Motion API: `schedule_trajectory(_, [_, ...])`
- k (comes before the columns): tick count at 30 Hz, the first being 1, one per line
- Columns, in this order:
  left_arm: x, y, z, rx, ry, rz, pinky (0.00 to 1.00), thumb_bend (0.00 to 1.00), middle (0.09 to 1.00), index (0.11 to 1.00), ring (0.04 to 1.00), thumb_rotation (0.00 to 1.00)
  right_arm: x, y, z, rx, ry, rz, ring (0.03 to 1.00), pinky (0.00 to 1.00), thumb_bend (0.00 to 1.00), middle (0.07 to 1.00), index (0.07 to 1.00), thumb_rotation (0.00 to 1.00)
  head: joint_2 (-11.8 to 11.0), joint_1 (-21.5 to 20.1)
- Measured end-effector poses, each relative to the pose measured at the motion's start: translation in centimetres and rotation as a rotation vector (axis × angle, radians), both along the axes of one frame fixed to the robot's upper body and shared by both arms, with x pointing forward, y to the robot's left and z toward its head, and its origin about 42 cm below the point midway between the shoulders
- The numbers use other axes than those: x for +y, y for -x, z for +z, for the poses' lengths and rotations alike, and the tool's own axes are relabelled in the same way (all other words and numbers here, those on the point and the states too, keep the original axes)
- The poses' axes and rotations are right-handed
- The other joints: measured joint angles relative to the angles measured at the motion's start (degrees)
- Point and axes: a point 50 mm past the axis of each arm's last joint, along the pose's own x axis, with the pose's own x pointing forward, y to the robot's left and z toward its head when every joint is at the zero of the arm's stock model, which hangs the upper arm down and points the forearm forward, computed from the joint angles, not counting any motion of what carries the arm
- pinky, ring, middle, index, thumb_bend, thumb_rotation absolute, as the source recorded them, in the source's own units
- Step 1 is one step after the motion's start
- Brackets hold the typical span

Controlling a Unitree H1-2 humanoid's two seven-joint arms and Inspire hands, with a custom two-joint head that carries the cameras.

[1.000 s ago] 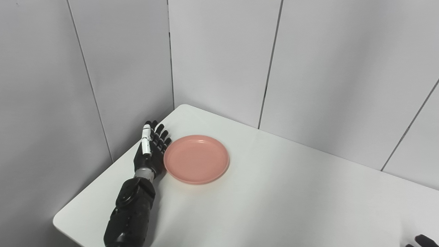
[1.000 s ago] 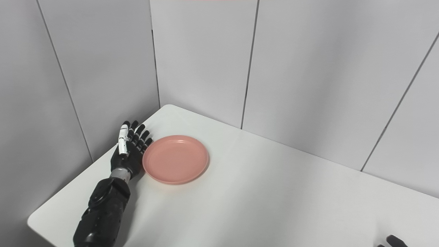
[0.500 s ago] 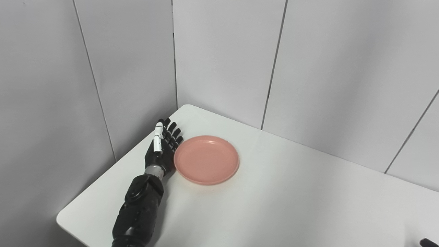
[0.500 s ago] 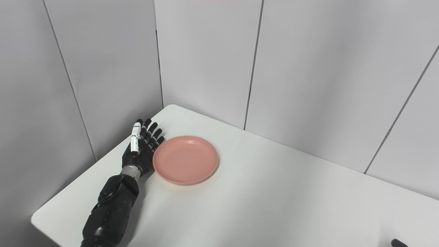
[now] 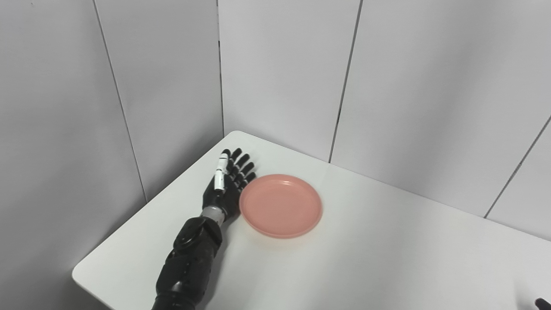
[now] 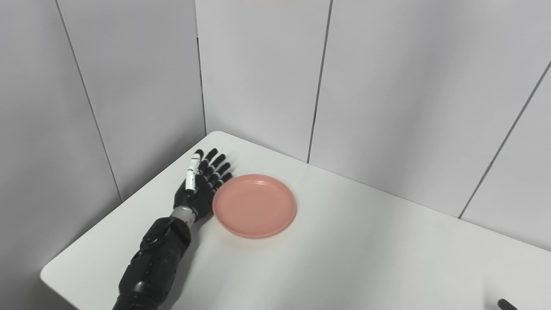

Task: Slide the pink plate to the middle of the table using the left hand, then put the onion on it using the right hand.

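Left hand (image 5: 227,186): flat, fingers spread, edge against the plate (image 5: 280,205), gripping nothing
Plate: near the table (image 5: 387,249) corner, slide unfinished
Right hand: barely visible, state unclear
Onion: unseen

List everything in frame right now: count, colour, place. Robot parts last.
pink plate: 1, pink, empty, on the left part of the table, near the far-left corner.
table: 1, white, fills the lower frame, set into a corner.
wall panels: several, light grey with dark seams, behind and left of the table.
onion: none in view.
left hand: 1, black with a white segment on one finger, fingers extended, flat against the plate's left rim, holding nothing.
left forearm: 1, black, coming in from the bottom edge.
right hand: only a dark sliver at the bottom-right edge; state unclear.
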Motion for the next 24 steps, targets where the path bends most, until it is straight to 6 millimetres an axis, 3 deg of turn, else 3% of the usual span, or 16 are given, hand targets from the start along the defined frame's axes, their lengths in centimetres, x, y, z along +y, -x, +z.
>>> schedule_trajectory(12, [-3.0,-1.7,0.0,0.006,-0.032,-0.130,0.92,0.38,0.947,0.944,0.933,1.00,0.1,0.0,0.0,0.000,-0.005,0.002,0.937,0.58,0.81,0.968,0.879,0.82,0.44,-1.40])
schedule_trajectory(14, [-3.4,-1.9,-0.1,0.005,-0.034,-0.145,0.90,0.39,0.939,0.935,0.924,1.00,0.1,0.0,0.0,0.000,-0.007,0.004,0.959,0.67,0.81,0.984,0.904,0.82,0.53,-2.19])
schedule_trajectory(15, [-3.7,-2.0,-0.1,0.004,-0.038,-0.153,0.90,0.40,0.934,0.927,0.919,1.00,0.1,0.0,0.0,-0.001,-0.007,0.005,0.982,0.78,0.80,0.995,0.934,0.83,0.61,-2.55])
schedule_trajectory(16, [-4.0,-2.0,-0.1,0.003,-0.039,-0.159,0.90,0.40,0.933,0.926,0.919,1.00,0.1,0.0,0.0,-0.001,-0.008,0.006,0.986,0.80,0.80,0.996,0.939,0.83,0.62,-2.55])
schedule_trajectory(18, [-4.6,-2.2,-0.1,0.000,-0.031,-0.169,0.89,0.40,0.929,0.918,0.913,1.00,0.2,0.0,0.0,-0.001,-0.009,0.008,0.997,0.95,0.77,1.000,0.983,0.86,0.79,-3.16])
schedule_trajectory(24, [-5.7,-2.4,0.0,0.004,-0.028,-0.200,0.88,0.41,0.919,0.914,0.902,1.00,0.4,0.1,-0.1,-0.003,-0.010,0.013,1.000,1.00,0.72,1.000,1.000,0.88,1.32,-4.83])
